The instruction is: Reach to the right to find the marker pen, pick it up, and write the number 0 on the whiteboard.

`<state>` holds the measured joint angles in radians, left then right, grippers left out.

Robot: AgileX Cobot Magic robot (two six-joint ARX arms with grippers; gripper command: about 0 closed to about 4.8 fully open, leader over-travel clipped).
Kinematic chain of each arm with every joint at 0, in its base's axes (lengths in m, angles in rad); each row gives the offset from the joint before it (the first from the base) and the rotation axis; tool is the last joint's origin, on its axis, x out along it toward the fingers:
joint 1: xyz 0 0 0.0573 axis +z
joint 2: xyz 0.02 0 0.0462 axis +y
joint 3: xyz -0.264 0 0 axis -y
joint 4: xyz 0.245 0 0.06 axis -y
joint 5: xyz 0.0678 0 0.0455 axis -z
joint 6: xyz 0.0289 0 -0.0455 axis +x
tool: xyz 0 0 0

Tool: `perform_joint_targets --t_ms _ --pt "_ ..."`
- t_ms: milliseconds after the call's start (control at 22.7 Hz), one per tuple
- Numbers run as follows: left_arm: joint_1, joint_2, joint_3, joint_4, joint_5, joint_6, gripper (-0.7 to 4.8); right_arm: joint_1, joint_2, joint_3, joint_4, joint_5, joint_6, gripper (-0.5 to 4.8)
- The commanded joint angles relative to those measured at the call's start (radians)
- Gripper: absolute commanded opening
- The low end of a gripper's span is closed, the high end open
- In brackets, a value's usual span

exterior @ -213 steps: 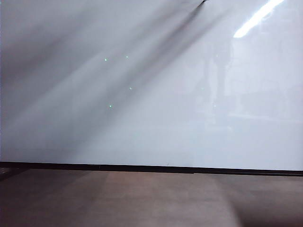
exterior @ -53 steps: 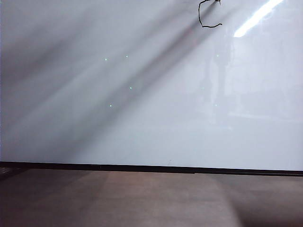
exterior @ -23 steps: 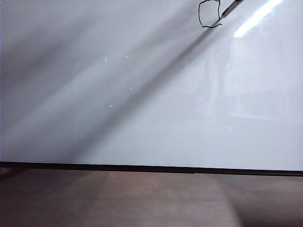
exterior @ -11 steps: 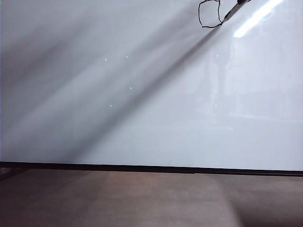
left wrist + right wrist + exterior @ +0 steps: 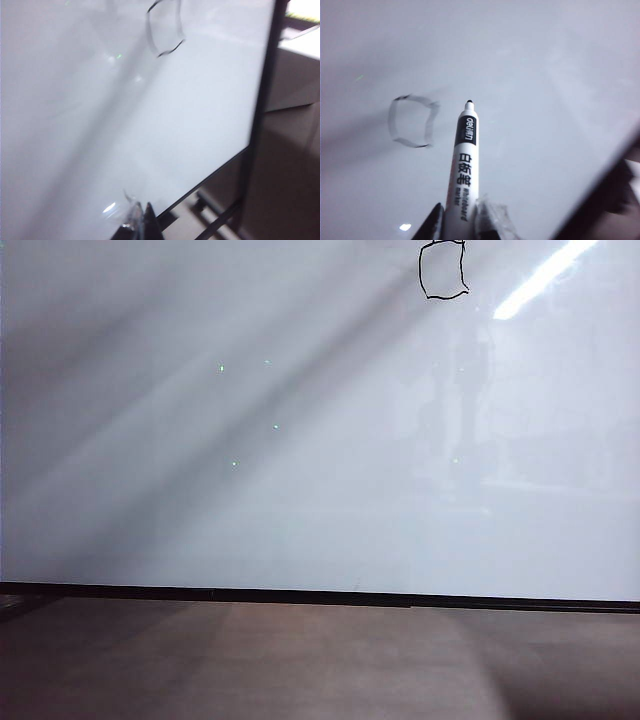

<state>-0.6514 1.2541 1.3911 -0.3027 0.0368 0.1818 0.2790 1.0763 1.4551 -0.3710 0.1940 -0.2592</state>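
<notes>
Now your number 0 stands closed on the whiteboard; right gripper, clamped on the marker pen, has withdrawn. Left gripper: pinched shut, empty.

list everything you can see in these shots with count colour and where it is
whiteboard: one, glossy white with a thin black lower edge, fills most of the exterior view
number 0: one, black boxy outline, closed, near the board's top edge, right of the middle
marker pen: one, white barrel with black label and dark tip, in the right gripper, tip beside the 0 in the right wrist view
floor: brown-grey, below the board
left gripper: one, dark, fingertips close together near the board's lower edge, holding nothing visible
right gripper: one, dark, clamped on the pen's barrel
</notes>
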Motion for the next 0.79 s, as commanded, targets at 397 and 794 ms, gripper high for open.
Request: perform_joint_targets --t_ms 397,794 --pt "-0.12 -0.011 0.005 0.096 0.229 0.028 -0.06 -0.152 -0.231 0.003 -0.106 0.135 -0.004 -0.02" --pt "-0.166 -0.011 0.005 0.118 0.245 0.026 -0.06 -0.433 -0.361 -0.132 -0.066 -0.041 0.115 -0.02"
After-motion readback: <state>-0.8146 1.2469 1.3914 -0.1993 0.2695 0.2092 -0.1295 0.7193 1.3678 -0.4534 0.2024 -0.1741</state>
